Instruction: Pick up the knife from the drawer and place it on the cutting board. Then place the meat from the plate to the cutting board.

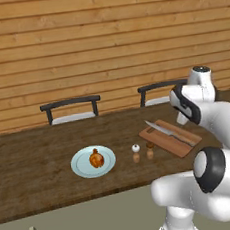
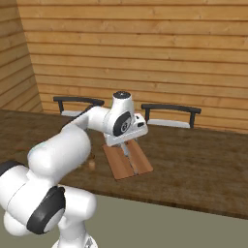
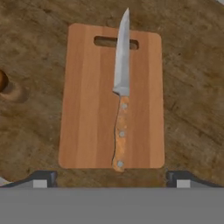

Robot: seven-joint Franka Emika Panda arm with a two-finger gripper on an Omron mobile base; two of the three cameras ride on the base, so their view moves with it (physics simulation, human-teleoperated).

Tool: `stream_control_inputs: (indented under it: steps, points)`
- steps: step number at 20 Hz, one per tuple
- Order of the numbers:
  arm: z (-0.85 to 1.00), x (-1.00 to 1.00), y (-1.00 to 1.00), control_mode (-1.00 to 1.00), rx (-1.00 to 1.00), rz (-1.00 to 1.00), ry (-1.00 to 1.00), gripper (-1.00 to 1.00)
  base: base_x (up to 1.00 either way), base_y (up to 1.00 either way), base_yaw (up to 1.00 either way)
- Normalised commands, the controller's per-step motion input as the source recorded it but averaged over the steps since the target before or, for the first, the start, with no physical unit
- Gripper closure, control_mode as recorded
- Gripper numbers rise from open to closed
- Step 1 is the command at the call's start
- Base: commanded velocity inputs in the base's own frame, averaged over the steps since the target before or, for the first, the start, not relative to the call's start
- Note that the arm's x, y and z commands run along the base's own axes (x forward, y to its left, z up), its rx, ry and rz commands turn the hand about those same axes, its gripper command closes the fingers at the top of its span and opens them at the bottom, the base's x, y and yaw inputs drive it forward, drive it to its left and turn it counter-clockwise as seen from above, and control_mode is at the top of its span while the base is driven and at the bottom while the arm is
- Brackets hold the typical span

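**Hand view: knife down, meat still to move**

Hand view shows the knife point(image 3: 121, 100) lying flat along the cutting board point(image 3: 85, 105), tip toward twelve o'clock. My gripper point(image 3: 112, 179) hangs above it, fingers spread wide, holding nothing. I judge the first half done. The meat point(image 1: 96, 159) sits on the plate point(image 1: 81, 166), at nine o'clock from the board.

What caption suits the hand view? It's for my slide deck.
Knife lying lengthwise on the cutting board, open hand above.
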Motion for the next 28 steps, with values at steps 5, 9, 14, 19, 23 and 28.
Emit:
stream_control_inputs:
  steps: [5,9,14,19,23,28]
  points:
    - [0.27,0.00,0.65,-1.00,0.09,-0.22,0.01,-1.00,0.00,0.00,0.00]
    - [0.00,0.00,1.00,-1.00,0.08,-0.41,-0.04,-1.00,0.00,0.00,0.00]
    - [-0.01,-0.03,1.00,-1.00,0.01,-0.35,0.00,-1.00,0.00,0.00,0.00]
    - [0.00,-0.01,1.00,-1.00,0.00,-0.25,0.09,-1.00,0.00,0.00,0.00]
    - [-0.14,0.02,1.00,-1.00,0.02,-0.21,0.11,-1.00,0.00,0.00,0.00]
    - [-0.63,0.28,1.00,-1.00,0.03,-0.05,0.04,-1.00,0.00,0.00,0.00]
